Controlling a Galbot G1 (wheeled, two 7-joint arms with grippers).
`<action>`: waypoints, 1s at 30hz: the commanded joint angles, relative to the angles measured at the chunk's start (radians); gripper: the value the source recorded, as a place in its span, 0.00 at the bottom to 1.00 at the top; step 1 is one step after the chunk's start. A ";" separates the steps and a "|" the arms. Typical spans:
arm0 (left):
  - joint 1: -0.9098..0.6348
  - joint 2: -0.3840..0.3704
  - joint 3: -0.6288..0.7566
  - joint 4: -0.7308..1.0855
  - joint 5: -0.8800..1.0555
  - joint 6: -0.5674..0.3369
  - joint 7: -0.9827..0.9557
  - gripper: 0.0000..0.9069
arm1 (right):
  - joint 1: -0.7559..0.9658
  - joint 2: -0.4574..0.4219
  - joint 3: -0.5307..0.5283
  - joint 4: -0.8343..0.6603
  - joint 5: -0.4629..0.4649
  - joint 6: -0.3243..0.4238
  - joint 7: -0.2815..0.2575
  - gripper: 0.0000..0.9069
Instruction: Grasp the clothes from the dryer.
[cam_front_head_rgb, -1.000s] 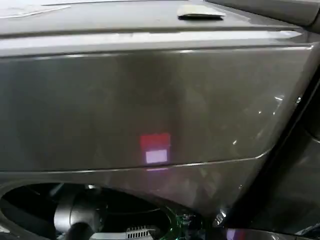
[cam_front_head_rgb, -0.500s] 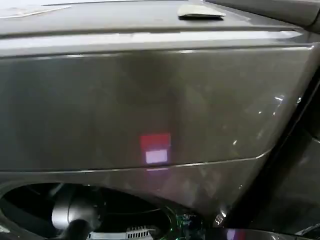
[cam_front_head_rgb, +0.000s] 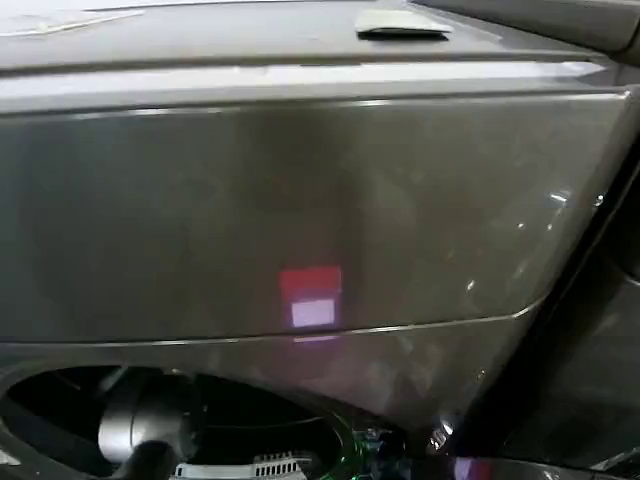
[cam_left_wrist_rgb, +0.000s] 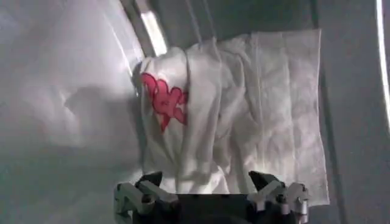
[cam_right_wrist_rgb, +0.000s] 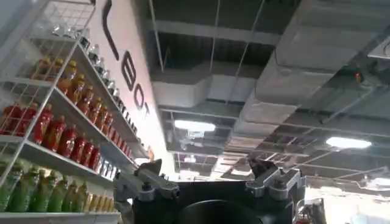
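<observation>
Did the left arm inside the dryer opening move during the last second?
Yes. In the head view, the left arm's grey rounded joint has slid slightly left, away from the pink reflection on the dryer front, which stayed fixed.

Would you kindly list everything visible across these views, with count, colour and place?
dryer: one, bronze-grey metal, in front of the robot; its pale drum wall surrounds the clothes.
clothes: one bundle, white with a red-pink mark, lying in the drum just ahead of the left gripper.
flat pad: one, pale, on the dryer's top.
shelves of bottles: several rows, red, orange and green drinks, along a white wall.
ceiling lights: a few, white, under grey ducts.
left gripper: open, inside the drum, fingers either side of the bundle's near edge.
right gripper: open, pointing up at the ceiling.
</observation>
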 joint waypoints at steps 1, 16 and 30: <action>0.011 -0.003 0.001 0.030 -0.079 -0.046 -0.009 1.00 | 0.005 0.003 -0.007 0.003 -0.001 0.001 0.000 1.00; 0.048 -0.005 0.007 0.037 -0.129 -0.007 -0.011 1.00 | 0.007 0.011 -0.021 0.007 -0.015 0.011 0.000 1.00; 0.056 0.001 0.001 0.045 -0.142 0.011 -0.008 0.39 | 0.009 0.014 -0.029 0.007 -0.017 0.016 -0.001 1.00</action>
